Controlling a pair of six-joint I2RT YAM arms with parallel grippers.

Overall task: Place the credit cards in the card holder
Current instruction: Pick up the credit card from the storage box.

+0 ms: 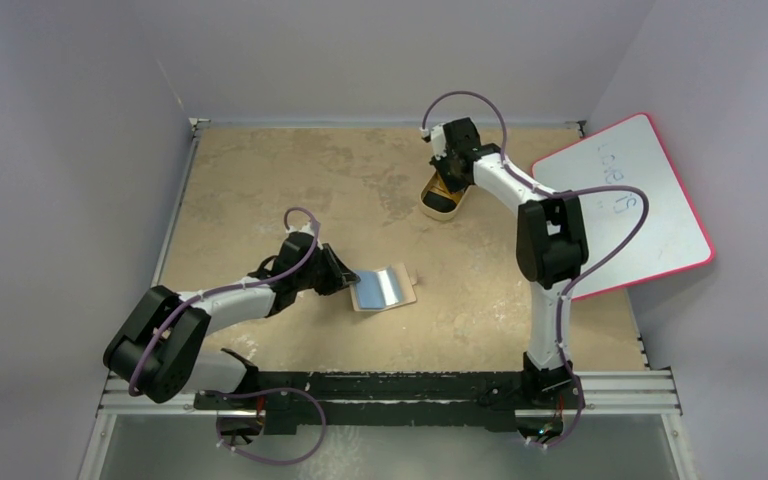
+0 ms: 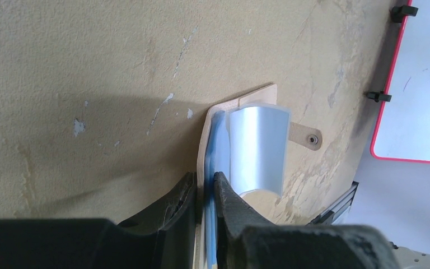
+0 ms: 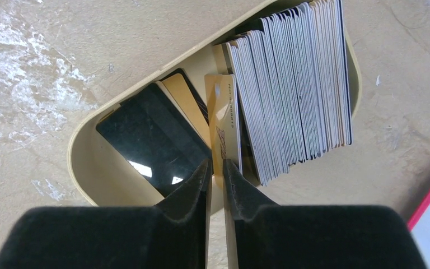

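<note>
The tan card holder (image 1: 385, 290) lies open mid-table with a clear blue-grey plastic sleeve (image 2: 257, 145) curling up off its panel; its snap tab (image 2: 308, 137) points away. My left gripper (image 2: 204, 176) grips the holder's near edge, pinching the tan panel and blue sleeve edges together. At the back, my right gripper (image 3: 216, 162) is over the tan oval tray (image 3: 89, 168), shut on a gold card (image 3: 224, 123) that stands on edge. Beside the gold card, several grey-white cards (image 3: 297, 84) stand in a stack, and a black card (image 3: 151, 140) lies flat.
A whiteboard with a red rim (image 1: 630, 205) lies at the right edge of the table, close to the right arm. The oval tray (image 1: 443, 203) sits at the back centre. The arm bases and a metal rail (image 1: 390, 385) line the near edge.
</note>
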